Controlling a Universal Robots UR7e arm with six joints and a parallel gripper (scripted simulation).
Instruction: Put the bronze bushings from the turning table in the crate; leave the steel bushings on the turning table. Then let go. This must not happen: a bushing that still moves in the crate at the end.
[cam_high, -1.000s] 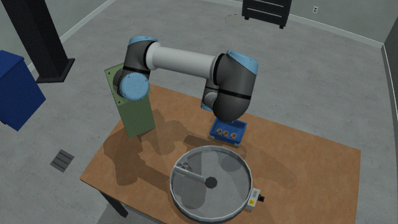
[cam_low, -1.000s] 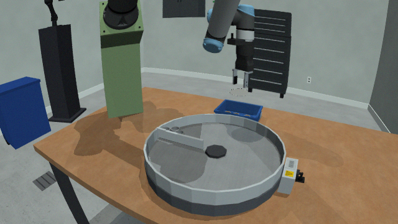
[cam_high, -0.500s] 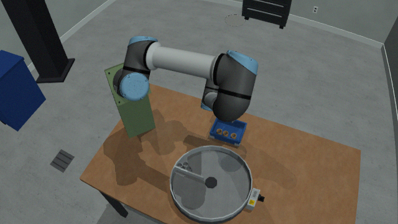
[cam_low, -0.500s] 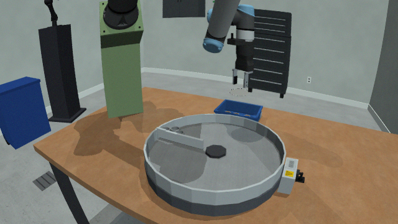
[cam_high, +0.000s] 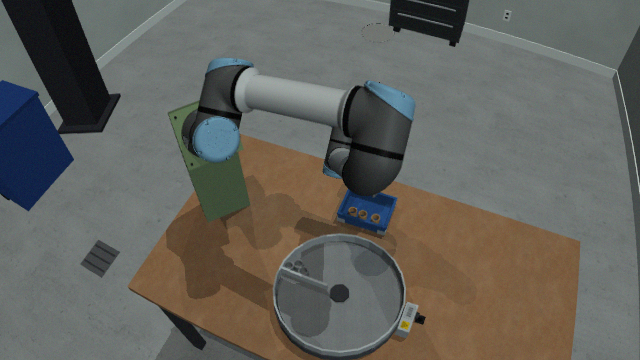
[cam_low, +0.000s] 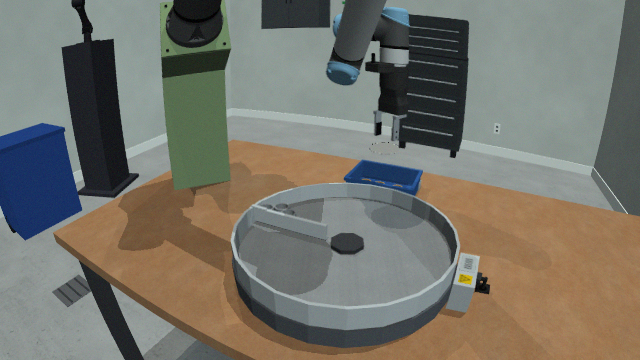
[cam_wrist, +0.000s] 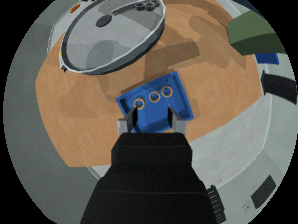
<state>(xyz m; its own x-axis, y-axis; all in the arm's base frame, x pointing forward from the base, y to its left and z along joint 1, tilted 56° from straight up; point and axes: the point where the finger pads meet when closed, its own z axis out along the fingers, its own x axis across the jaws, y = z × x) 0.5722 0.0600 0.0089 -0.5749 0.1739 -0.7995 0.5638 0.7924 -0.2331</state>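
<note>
Three bronze bushings (cam_high: 363, 215) (cam_wrist: 153, 96) lie in a row inside the blue crate (cam_high: 387, 207) (cam_low: 405, 176) (cam_wrist: 140, 121) on the table. My gripper (cam_low: 387, 129) (cam_wrist: 152, 113) is open and empty, hanging well above the crate. The arm hides the gripper in the top view. The round grey turning table (cam_high: 350, 340) (cam_low: 300, 305) (cam_wrist: 89, 63) stands in front of the crate. Three grey steel bushings (cam_high: 298, 267) (cam_low: 280, 207) (cam_wrist: 143, 7) sit on it by its rim, behind the grey guide bar (cam_high: 305, 281) (cam_low: 292, 225).
A green pedestal (cam_high: 220, 185) (cam_low: 197, 130) carries the arm's base at the table's back left. A small control box (cam_high: 407, 322) (cam_low: 465, 285) sticks out from the turning table's right side. A blue bin (cam_high: 27, 150) (cam_low: 35, 180) stands on the floor to the left.
</note>
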